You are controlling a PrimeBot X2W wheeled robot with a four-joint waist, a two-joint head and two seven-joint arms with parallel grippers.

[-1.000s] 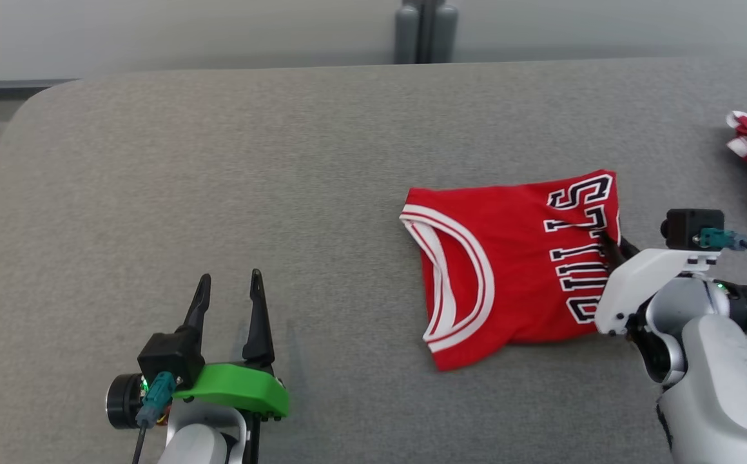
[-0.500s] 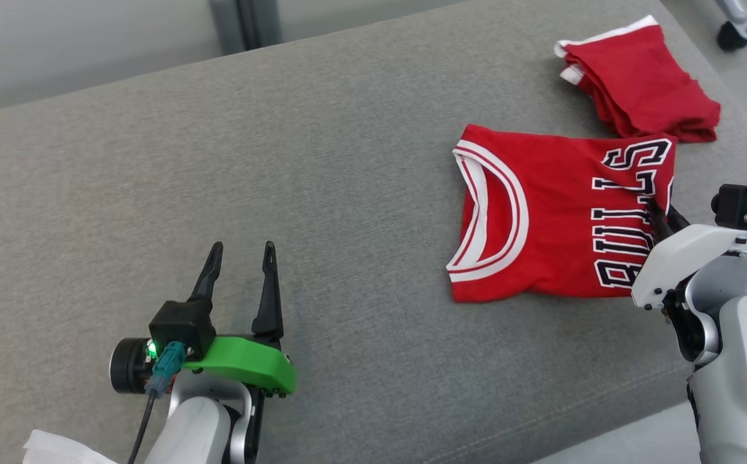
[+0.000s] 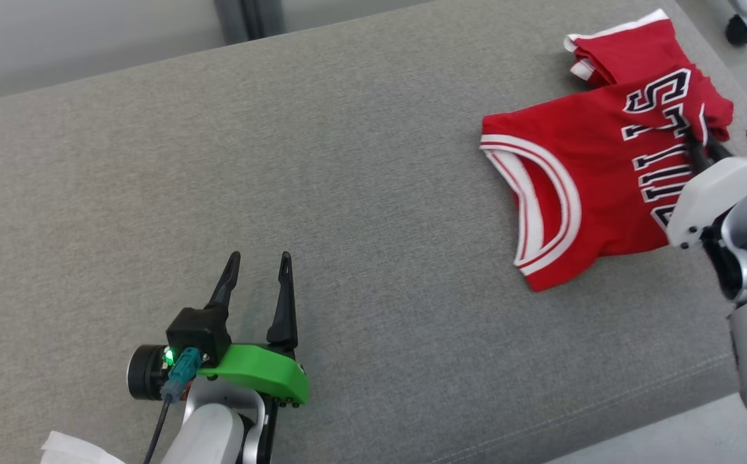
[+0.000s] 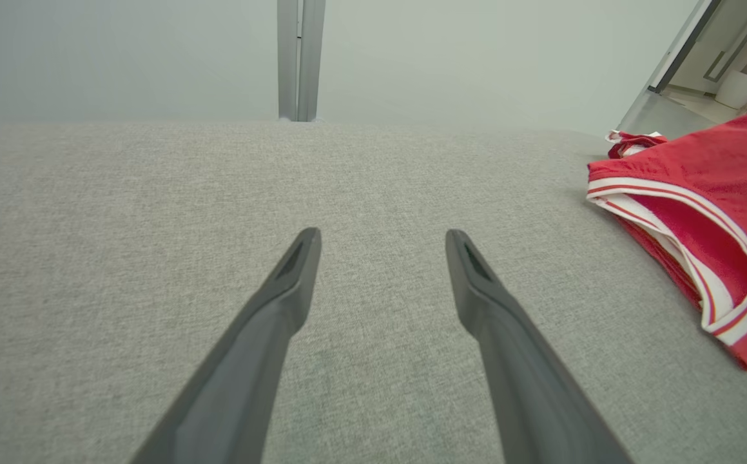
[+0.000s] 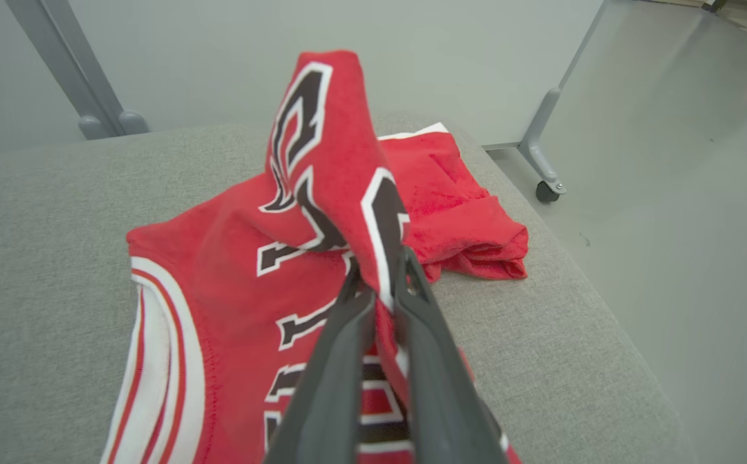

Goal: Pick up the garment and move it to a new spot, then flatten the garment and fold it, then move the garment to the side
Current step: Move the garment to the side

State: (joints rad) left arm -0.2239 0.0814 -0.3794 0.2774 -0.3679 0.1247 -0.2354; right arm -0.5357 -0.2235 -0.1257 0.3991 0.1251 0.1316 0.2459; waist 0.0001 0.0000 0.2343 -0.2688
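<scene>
Garment (image 3: 579, 174) lay folded near the right end of the grey fabric counter (image 3: 347, 161). One lettered edge was pinched and raised by the right hand (image 3: 695, 132), closed on the cloth, probably to drag it aside. A red bundle (image 3: 624, 45) sat just beside it. The left hand (image 3: 260, 261) rested open and empty, well apart. Around the counter were a pale wall (image 3: 89, 38), a smooth floor (image 3: 669, 444) and a castor (image 3: 739, 29).

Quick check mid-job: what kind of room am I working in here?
Likely an indoor lab or office-type test space, not a home: a wide grey fabric-covered table, a plain pale wall with a metal post, and a caster-wheeled frame leg on smooth floor.
</scene>
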